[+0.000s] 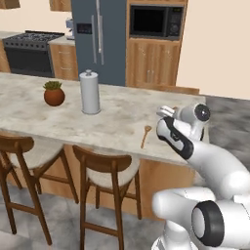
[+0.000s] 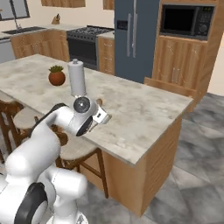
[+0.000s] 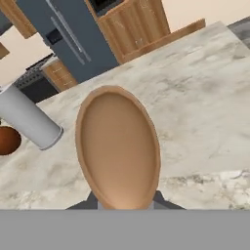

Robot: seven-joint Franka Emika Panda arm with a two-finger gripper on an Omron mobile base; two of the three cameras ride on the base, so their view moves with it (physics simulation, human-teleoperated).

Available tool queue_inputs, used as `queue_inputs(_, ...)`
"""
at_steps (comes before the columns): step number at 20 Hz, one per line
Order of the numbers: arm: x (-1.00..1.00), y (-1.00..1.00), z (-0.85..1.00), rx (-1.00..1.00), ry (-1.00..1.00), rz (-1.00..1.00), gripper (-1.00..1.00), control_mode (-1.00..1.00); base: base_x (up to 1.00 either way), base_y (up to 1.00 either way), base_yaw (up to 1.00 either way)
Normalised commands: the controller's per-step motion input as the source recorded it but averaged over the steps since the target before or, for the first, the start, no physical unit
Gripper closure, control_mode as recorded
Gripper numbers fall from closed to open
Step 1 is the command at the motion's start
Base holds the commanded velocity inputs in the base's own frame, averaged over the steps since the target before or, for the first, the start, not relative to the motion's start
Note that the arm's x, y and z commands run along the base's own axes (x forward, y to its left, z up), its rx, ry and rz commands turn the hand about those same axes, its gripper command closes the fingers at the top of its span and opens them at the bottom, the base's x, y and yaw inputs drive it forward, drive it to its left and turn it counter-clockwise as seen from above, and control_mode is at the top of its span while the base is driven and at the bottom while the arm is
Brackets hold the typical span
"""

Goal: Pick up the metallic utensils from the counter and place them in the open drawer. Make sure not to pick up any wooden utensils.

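My gripper is shut on a wooden utensil, an orange-brown wooden spoon. Its oval bowl stands up right in front of the hand camera. The gripper hovers just above the marbled counter near its right end, and it appears as well in the right base view. A second wooden spoon lies flat on the counter near the front edge, left of the gripper. The drawer's brown front panel juts out beyond the counter's far edge; its inside is hidden. The metallic utensils are out of view.
A grey canister and a round brown pot with a plant stand on the counter to the left. Wooden stools sit under the front edge. Fridge, oven and microwave line the far wall.
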Motion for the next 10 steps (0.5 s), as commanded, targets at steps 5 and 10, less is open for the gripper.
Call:
queue_inputs(5,0.0,0.0,0.0,0.0,0.0,0.0,1.0,1.0,-0.14,-1.0,0.0)
queue_inputs(10,0.0,0.0,0.0,0.0,0.0,0.0,1.0,1.0,0.0,-1.0,0.0)
